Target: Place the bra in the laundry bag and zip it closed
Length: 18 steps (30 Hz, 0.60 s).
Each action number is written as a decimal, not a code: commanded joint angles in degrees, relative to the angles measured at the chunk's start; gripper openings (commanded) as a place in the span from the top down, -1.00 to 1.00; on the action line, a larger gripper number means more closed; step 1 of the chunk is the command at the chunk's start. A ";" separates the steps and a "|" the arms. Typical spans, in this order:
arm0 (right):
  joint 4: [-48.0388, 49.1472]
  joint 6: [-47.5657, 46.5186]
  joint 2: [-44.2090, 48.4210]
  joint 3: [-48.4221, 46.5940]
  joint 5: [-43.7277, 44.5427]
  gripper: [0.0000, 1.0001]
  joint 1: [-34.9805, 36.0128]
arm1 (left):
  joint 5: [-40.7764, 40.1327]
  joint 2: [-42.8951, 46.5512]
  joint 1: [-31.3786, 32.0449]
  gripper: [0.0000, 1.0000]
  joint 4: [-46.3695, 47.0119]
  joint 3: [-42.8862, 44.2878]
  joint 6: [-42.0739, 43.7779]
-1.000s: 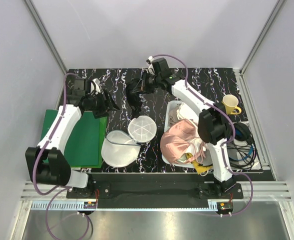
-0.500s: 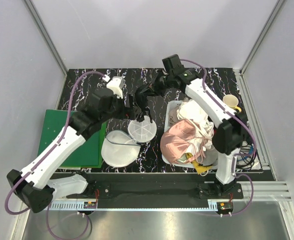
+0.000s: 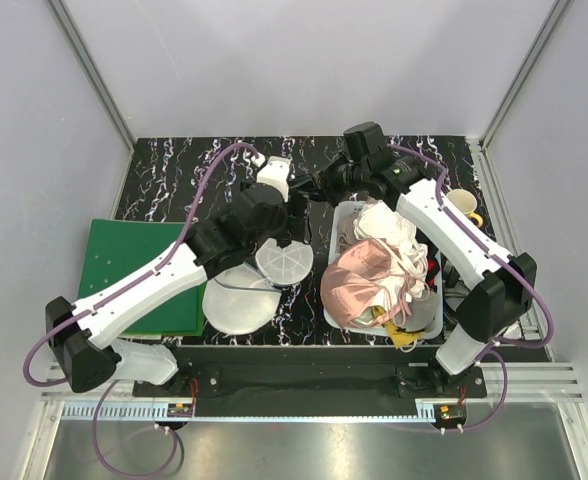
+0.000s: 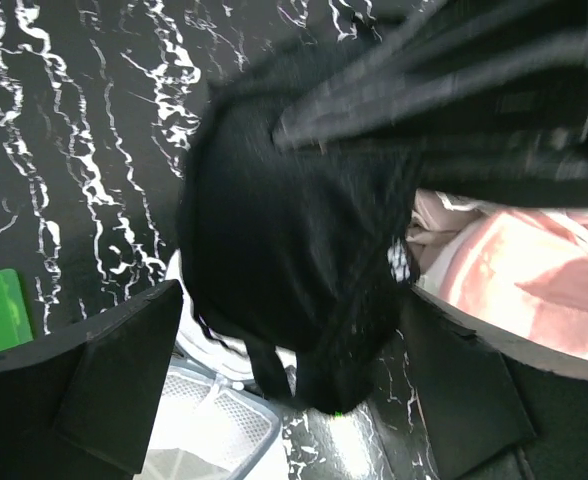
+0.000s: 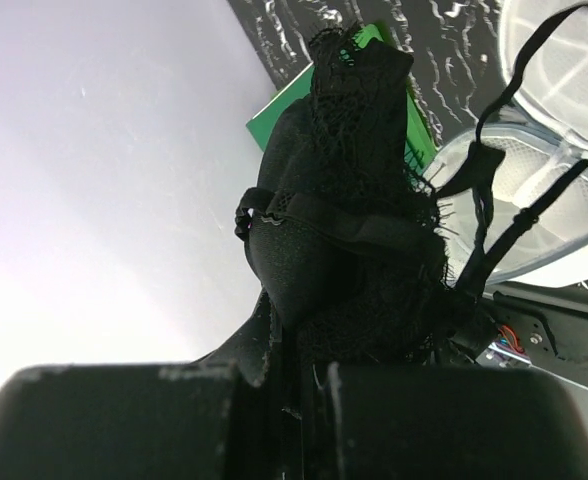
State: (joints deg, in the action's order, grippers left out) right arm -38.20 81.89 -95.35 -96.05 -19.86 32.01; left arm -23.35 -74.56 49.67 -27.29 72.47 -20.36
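Right gripper (image 5: 294, 385), jaws closed on the black bra (image 5: 349, 230), holds it in the air above the marbled table (image 3: 164, 165), just beyond the white mesh laundry bag (image 3: 236, 305). Left gripper (image 4: 294, 385), jaws spread wide, faces the hanging bra and grips nothing.

Our left arm (image 3: 164, 275) stretches forward and to the right, with the left gripper (image 4: 289, 300) spread wide. Our right arm (image 3: 454, 225) arcs forward and to the left, its right gripper (image 5: 284, 378) pinched tight on the bra (image 5: 354, 230). Both grippers sit close together.
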 commanded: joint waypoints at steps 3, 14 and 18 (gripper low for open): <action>3.04 5.91 5.79 4.20 1.49 1.00 1.65 | -6.00 -0.40 0.52 -0.79 1.63 4.08 -0.56; 6.38 13.64 11.32 7.80 0.26 1.00 3.15 | -2.58 -1.72 0.52 0.14 -0.48 5.67 -0.12; 7.34 15.40 12.82 9.12 -0.53 1.00 3.15 | -1.26 -2.34 0.52 0.47 -0.92 7.25 0.41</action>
State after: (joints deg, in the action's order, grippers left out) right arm -33.34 93.95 -87.24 -87.33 -18.46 34.35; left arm -24.36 -76.01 50.78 -27.77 76.55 -21.02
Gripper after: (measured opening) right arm 0.042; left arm 0.311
